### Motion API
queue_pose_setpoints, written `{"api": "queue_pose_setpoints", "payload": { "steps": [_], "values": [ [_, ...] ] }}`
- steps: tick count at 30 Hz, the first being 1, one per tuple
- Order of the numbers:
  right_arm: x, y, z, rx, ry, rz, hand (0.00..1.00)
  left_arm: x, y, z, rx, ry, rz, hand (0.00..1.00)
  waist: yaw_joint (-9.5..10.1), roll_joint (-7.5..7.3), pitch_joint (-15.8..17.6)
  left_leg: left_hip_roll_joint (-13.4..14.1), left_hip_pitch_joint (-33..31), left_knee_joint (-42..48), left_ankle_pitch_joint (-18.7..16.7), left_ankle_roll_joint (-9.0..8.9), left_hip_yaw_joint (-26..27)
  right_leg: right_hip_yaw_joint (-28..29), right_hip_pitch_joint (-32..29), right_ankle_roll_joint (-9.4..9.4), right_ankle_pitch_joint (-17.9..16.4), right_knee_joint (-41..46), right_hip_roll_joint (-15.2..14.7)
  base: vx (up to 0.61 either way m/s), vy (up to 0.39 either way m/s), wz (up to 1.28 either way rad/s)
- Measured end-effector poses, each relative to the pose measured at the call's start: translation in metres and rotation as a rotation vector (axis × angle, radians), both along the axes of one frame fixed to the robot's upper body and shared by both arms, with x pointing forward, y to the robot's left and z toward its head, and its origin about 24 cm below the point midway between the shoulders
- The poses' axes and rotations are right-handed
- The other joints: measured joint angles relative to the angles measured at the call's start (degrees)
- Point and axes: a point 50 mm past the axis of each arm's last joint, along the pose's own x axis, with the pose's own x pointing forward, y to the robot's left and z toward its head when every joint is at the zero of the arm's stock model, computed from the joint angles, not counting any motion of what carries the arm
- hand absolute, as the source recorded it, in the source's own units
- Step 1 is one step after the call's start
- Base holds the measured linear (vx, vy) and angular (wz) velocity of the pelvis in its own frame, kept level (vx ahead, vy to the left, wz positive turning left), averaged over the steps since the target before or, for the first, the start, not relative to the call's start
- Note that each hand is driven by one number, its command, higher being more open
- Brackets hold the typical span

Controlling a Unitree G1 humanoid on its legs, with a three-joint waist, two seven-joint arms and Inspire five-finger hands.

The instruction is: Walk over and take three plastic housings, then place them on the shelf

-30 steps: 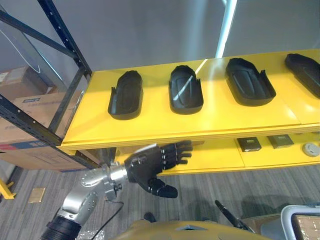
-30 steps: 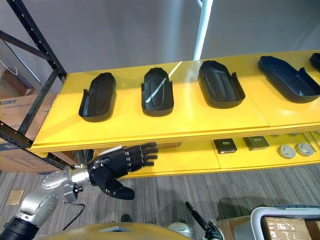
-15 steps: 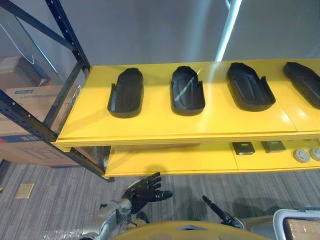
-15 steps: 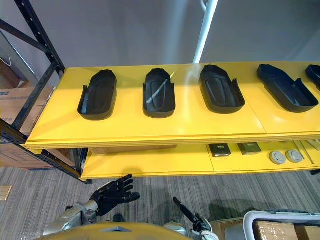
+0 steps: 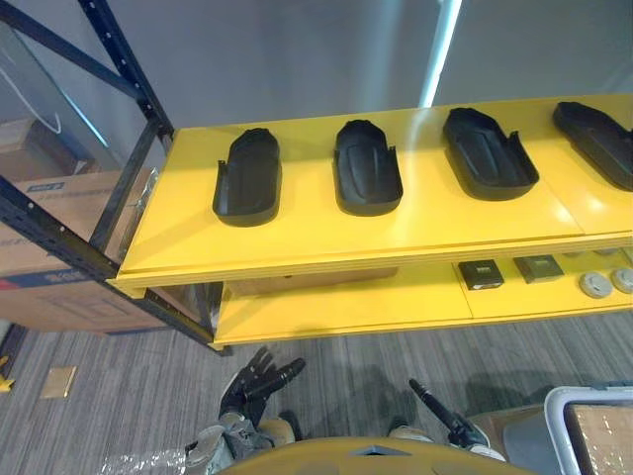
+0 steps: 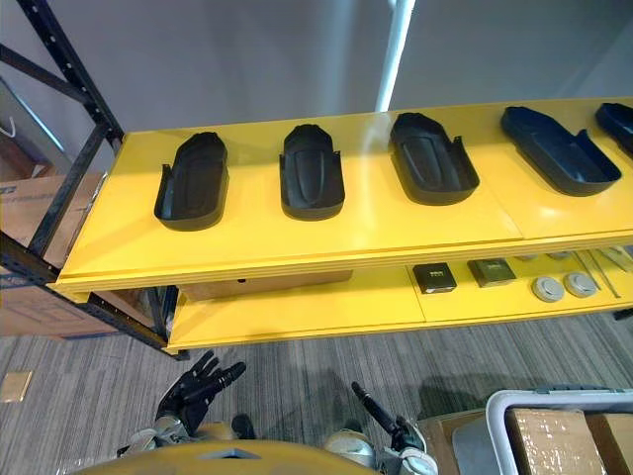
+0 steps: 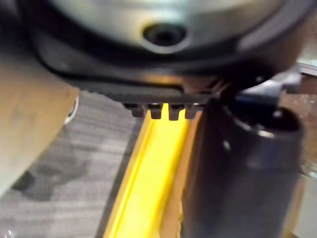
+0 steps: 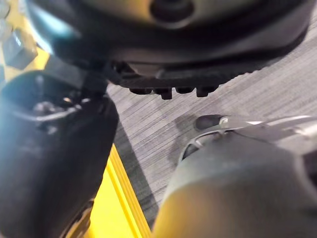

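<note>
At lower left, the left hand [image 5: 247,389] is now lowered from the shelf [image 5: 297,247], fingers apart and empty; the housings [image 5: 367,181] are judged placed.

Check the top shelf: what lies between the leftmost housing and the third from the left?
A second housing, apart from the leftmost housing and the third housing, with bare yellow shelf around it; both eye views show it.

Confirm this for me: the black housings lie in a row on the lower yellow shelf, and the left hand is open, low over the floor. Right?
Not quite. The housings lie in a row on the upper shelf, not the lower one, as the left eye view shows. The left hand is open, low over the floor.
</note>
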Motion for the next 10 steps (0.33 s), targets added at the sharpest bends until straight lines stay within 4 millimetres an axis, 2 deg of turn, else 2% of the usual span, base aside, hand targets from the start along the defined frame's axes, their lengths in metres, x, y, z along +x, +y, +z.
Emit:
{"api": "queue_pose_setpoints", "payload": {
  "steps": [4,5,10],
  "values": [
    [-0.012,0.009,-0.004,0.034,0.025,-0.08,1.0,-0.007,0.011,-0.005,0.09,0.07,0.053,1.0,-0.38,-1.08,0.5,-3.4,3.7,-7.9,3.4,0.66,0.3,-0.5,0.3,0.89,0.1,0.9,-1.8,0.04,0.13,0.1],
    [-0.011,0.014,-0.004,0.046,0.025,-0.07,1.0,-0.009,0.022,-0.007,0.116,0.111,0.096,1.0,-0.17,-2.31,1.1,-3.9,4.0,-7.9,3.5,0.8,0.2,-0.6,0.6,0.96,0.2,0.9,-2.3,0.06,0.086,0.07],
    [-0.004,0.017,-0.005,0.055,0.032,-0.025,1.0,-0.014,0.03,-0.012,0.147,0.203,0.124,1.0,0.49,-2.82,1.2,-4.5,4.8,-8.0,3.8,1.16,-0.3,-1.1,1.9,1.14,-0.1,0.7,-2.4,0.06,0.014,0.06]
  ]
}}
